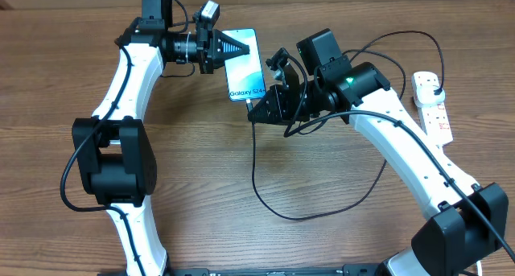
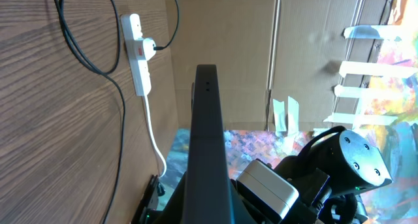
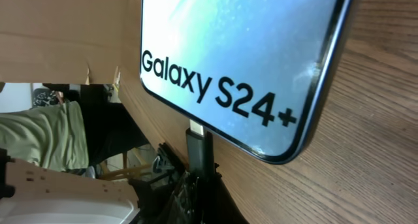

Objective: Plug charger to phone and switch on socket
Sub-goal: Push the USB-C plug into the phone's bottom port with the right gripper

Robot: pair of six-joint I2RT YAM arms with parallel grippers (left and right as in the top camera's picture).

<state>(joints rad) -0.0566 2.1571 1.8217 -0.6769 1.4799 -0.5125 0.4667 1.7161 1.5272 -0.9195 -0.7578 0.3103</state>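
Plugging, by the far edge: left gripper (image 1: 237,47) grasps slim teal-screened phone (image 1: 245,75); right gripper (image 1: 257,111) pinches thin black charger (image 3: 200,149) at its port; next, probably seat it fully.

You have one line of print to read: black letters on the pale blue screen of the phone (image 3: 248,54), which in the right wrist view spell "Galaxy S24+". From overhead, with the phone toward the middle of the table's far edge, the same line crosses the screen's near end, and you can make out "Galaxy S24". Any marking on the power strip (image 1: 433,107), toward the right edge, is too small to read.
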